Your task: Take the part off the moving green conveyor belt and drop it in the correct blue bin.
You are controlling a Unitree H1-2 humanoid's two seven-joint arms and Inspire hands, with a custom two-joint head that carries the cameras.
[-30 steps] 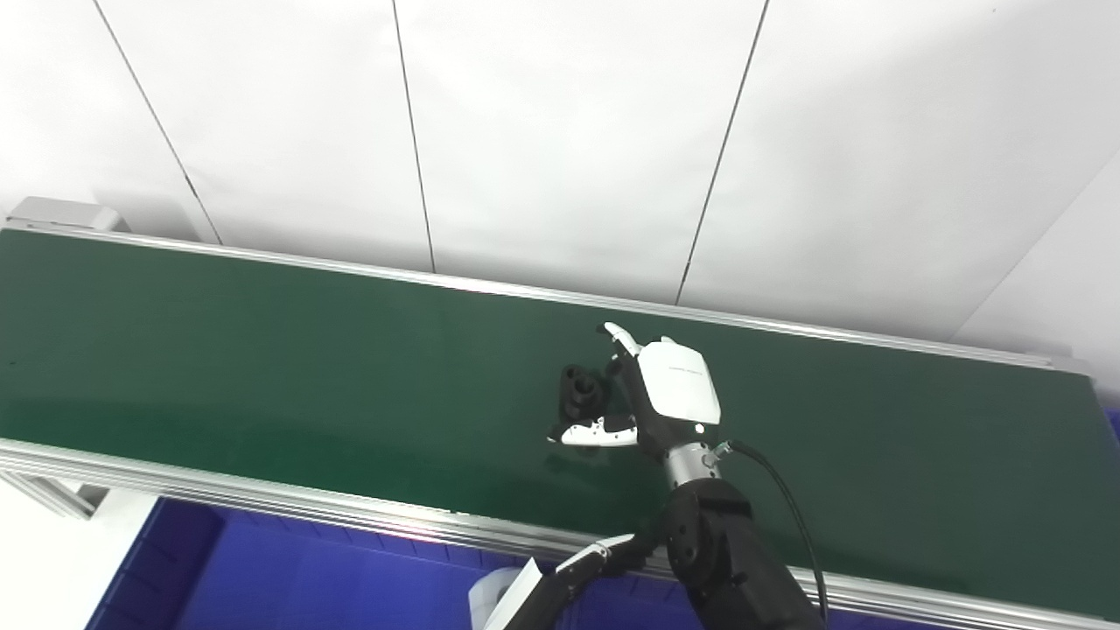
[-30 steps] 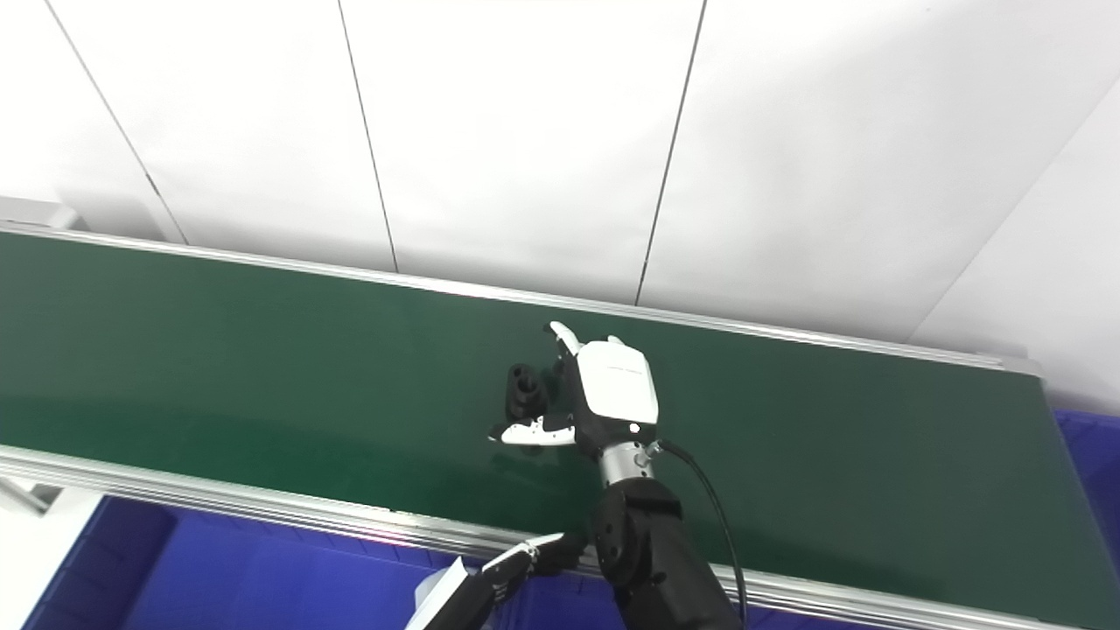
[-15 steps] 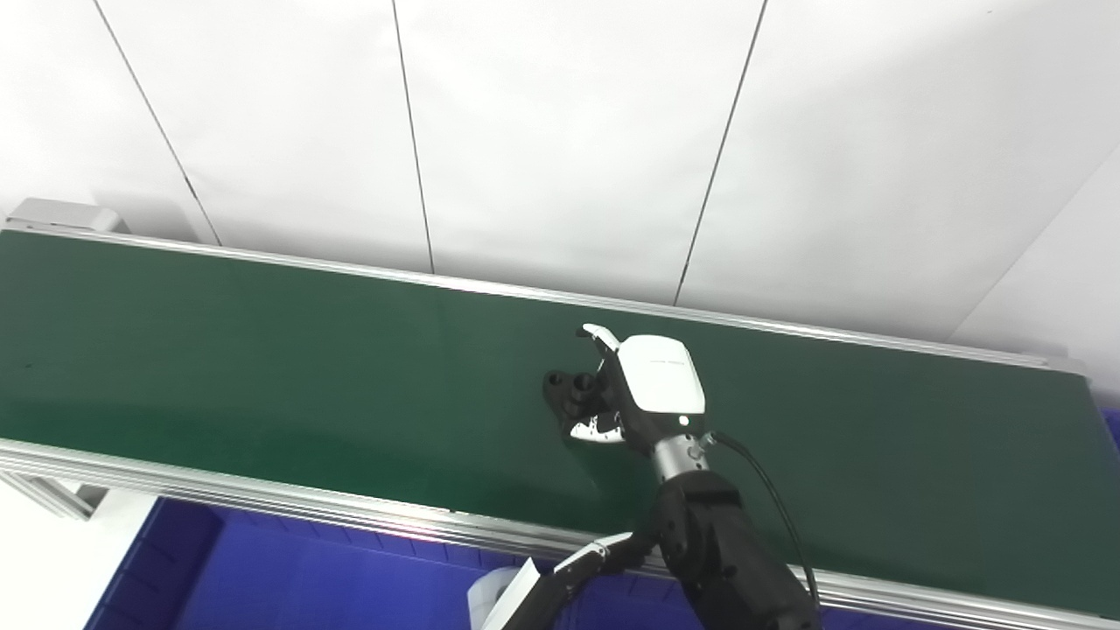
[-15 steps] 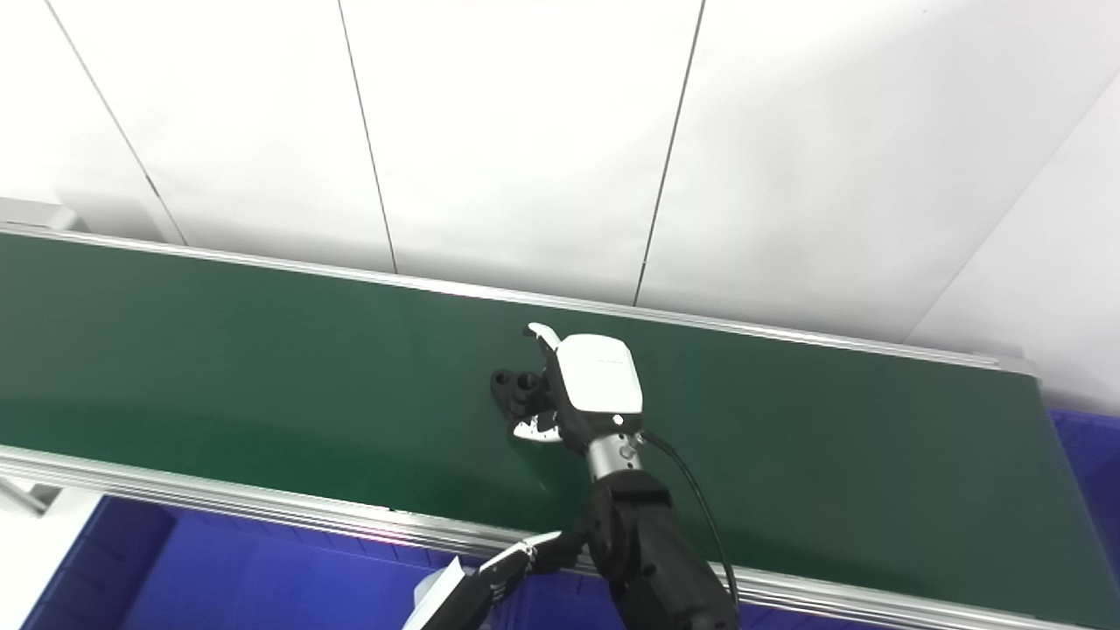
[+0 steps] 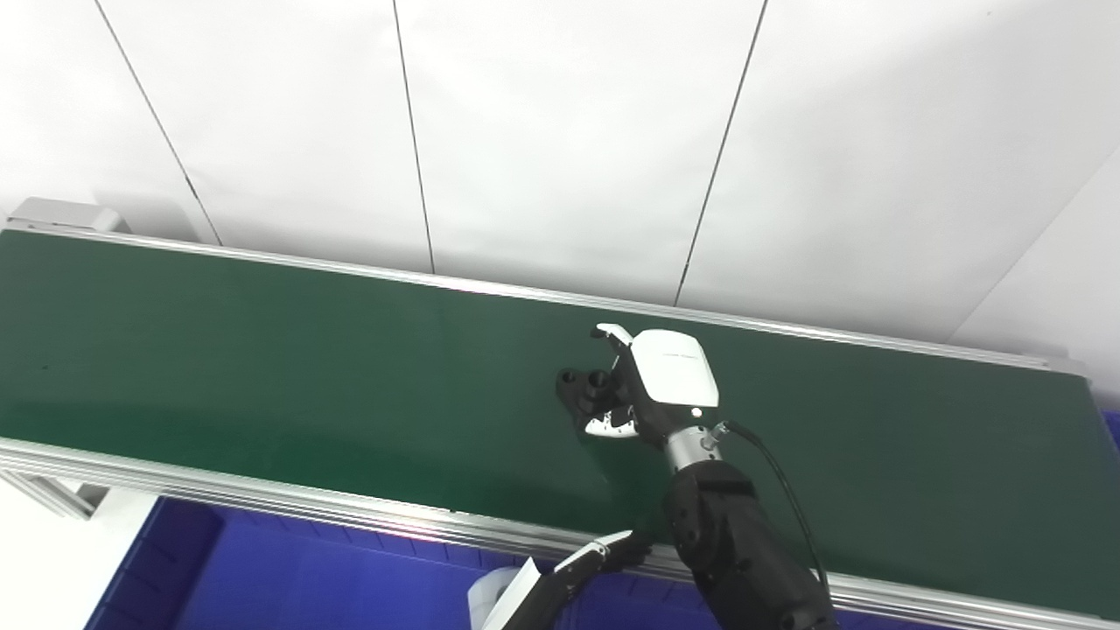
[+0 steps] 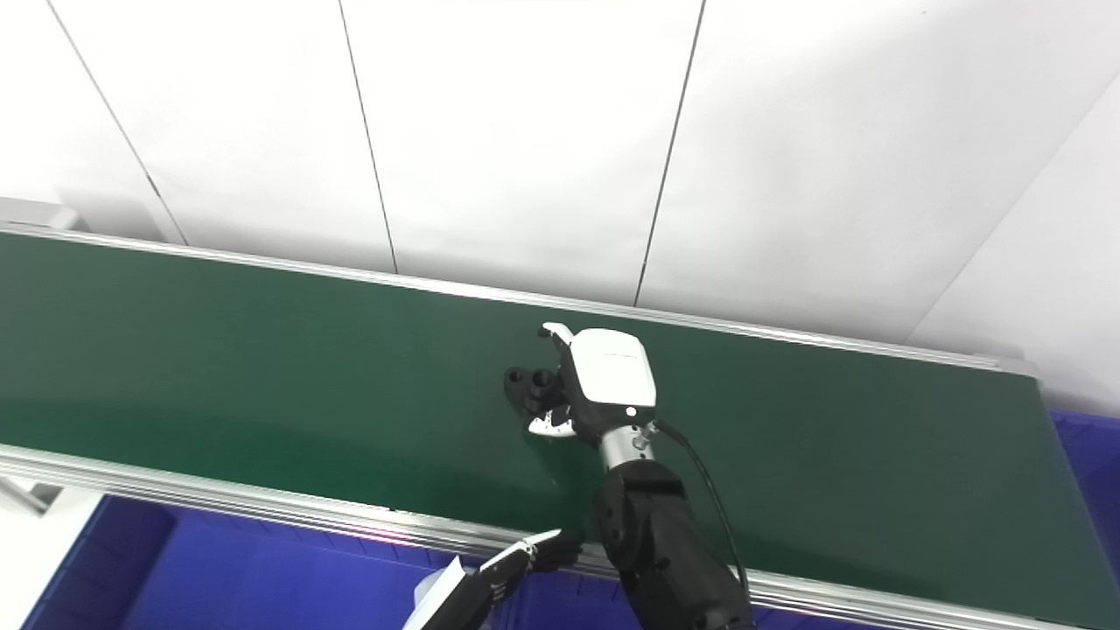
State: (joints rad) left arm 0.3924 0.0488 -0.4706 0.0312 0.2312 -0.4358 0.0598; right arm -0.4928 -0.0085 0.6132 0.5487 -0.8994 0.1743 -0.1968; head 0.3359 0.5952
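Observation:
A black part (image 5: 579,391) with two round sockets on top sits in my right hand (image 5: 654,391), over the middle of the green conveyor belt (image 5: 262,359). The white-backed hand is shut on the part, with the thumb under it and the fingers curled over its far side. The part seems a little above the belt, with a dark reflection beneath it. Only the fingers and part of the back of my left hand (image 5: 584,556) show, low at the belt's near rail; how they are set is unclear.
A blue bin (image 5: 306,577) lies below the belt's near aluminium rail (image 5: 219,492). A second blue bin (image 6: 1085,455) peeks out past the belt's right end. A white panelled wall stands behind the belt.
One second ago my right hand was open around the part; its fingers and thumb have closed on it. Since then the hand and part have shifted slightly right.

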